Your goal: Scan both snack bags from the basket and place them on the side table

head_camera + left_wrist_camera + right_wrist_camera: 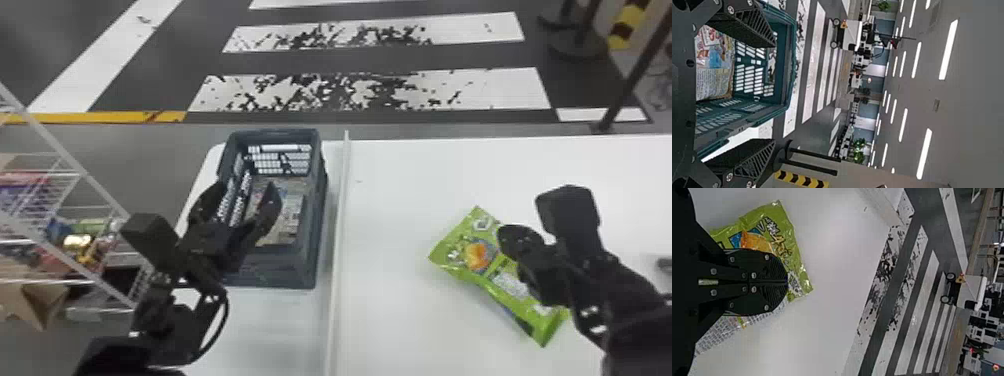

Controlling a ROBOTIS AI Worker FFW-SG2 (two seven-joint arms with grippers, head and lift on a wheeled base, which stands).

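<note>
"Green snack bag (477,257), in the head view: which step are you on?"

"Probably scanning or placing one bag. It's below your right gripper (511,240), on the divider's (339,225) right, on the white surface (400,300). Whether it's scanned, you can't tell."

"And your basket (270,272)?"

"Left of the divider, your left gripper (245,186) above it, printed packaging (290,220) at the bottom."

"What does the left wrist view give you?"

"Your left fingers spread wide, nothing between them, beside the basket's slotted walls. Red, blue and text-covered packaging lies inside; you can't tell whether that's the second bag."

"Right wrist view?"

"Your right fingers are pressed together, above the bag, front one side, text the other. Next, you'd finish any scan, then check the basket."
</note>
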